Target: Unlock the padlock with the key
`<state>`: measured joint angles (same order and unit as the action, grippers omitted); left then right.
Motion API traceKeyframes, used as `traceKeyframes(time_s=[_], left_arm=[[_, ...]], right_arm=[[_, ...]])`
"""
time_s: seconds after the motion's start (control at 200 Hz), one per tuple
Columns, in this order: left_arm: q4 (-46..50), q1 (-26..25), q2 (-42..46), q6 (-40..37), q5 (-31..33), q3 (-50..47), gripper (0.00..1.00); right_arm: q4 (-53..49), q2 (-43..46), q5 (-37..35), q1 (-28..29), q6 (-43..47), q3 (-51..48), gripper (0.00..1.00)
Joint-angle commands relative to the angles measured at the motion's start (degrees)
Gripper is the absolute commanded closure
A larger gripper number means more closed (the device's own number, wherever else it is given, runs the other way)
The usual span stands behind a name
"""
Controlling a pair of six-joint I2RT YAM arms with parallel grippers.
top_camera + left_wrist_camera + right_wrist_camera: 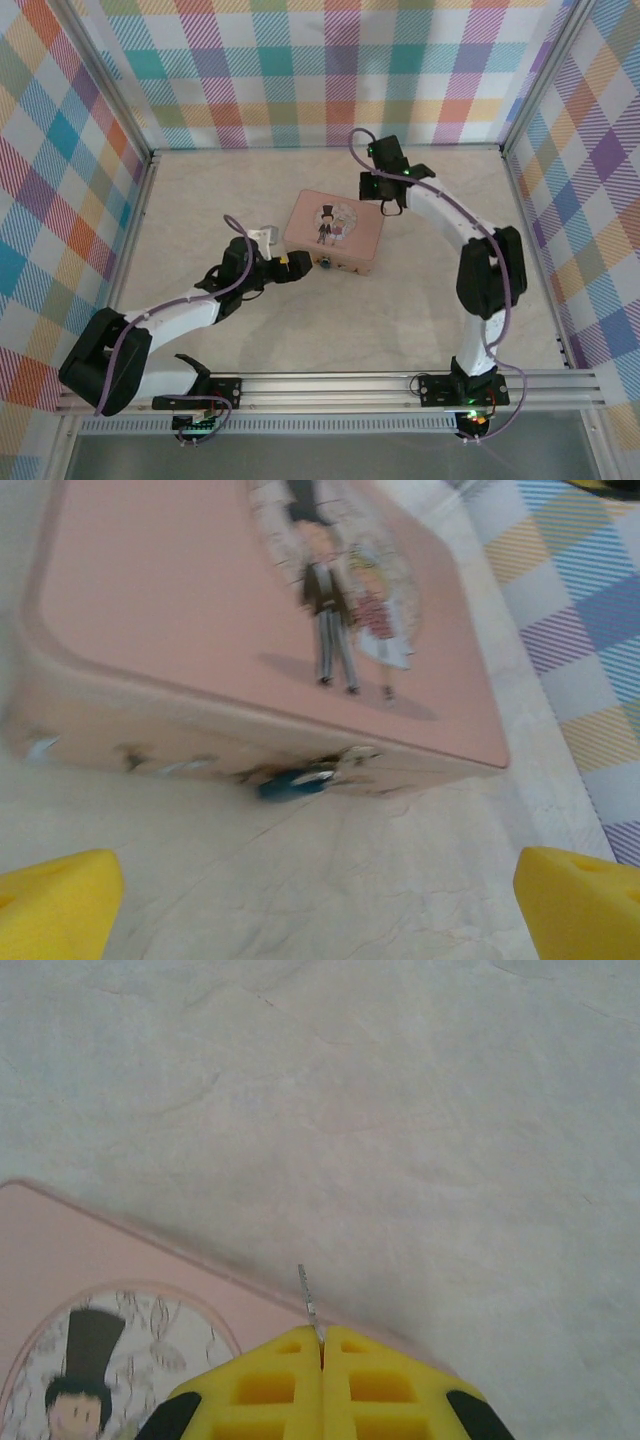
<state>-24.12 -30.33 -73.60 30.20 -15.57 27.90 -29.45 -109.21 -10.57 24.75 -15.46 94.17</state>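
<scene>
Jaws, right: pressed tight together on the key (308, 1300). Only a thin pale sliver of it pokes out past the tips of the right gripper (321, 1343).
Jaws, left: spread wide with nothing between them. The yellow fingertips (55, 905) sit at the two lower corners of the wrist view, so the left gripper (320, 910) has hold of nothing.
Lock position: the padlock (290, 784), a small bluish thing, sits against the near side wall of the pink tin (200, 590), low down by the table (250, 330). It is too blurred to tell whether the shackle is closed.
Left arm: from above, its open gripper is just beside the tin's near side and faces the padlock, close to it but apart.
Right arm: from above, its gripper is over the far right corner of the tin, across the lid from the padlock. The key tip does not touch the lid edge.
Done so far: the key is in hand, as far as I can judge.
Left to do: nearly all of it, I'd say. The key is on the wrong side of the tin and not yet at the keyhole. The padlock is not gripped. Inserting, turning and freeing the shackle all remain.
</scene>
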Motion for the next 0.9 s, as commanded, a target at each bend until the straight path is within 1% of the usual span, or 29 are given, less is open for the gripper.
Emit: traceKeyframes(time_s=[0.0, 0.085, 0.215, 0.33, 0.485, 0.685, 0.9], left_arm=[[-12.1, -1.2, -4.6, -3.8, -1.4, -1.0, 0.0], [-17.2, -2.4, -8.2, -5.2, -2.3, -1.1, 0.0], [-18.9, -4.1, -13.3, -8.2, -1.9, 0.6, 0.0], [-22.5, -5.8, -16.9, -10.8, 0.5, 0.6, 0.0], [-26.5, -7.2, -21.2, -11.8, 1.1, 1.2, 0.0], [-30.2, -8.3, -25.6, -12.6, 0.1, 3.0, 0.0], [-31.6, -9.0, -29.3, -13.4, -0.7, 5.6, 0.0]], right_arm=[[-3.6, -5.0, 1.9, -0.3, 2.2, 7.5, 1.0], [-5.3, -9.6, 2.1, -0.3, 3.0, 12.6, 1.0], [-7.3, -15.5, 2.6, -0.3, 3.9, 19.4, 1.0], [-9.1, -19.5, 2.8, -0.3, 4.6, 24.3, 1.0], [-11.7, -23.7, 2.8, -0.3, 5.8, 29.6, 1.0], [-12.8, -26.1, 4.0, -0.3, 6.3, 30.8, 1.0], [-12.9, -26.8, 5.3, 0.1, 6.5, 29.6, 1.0]])
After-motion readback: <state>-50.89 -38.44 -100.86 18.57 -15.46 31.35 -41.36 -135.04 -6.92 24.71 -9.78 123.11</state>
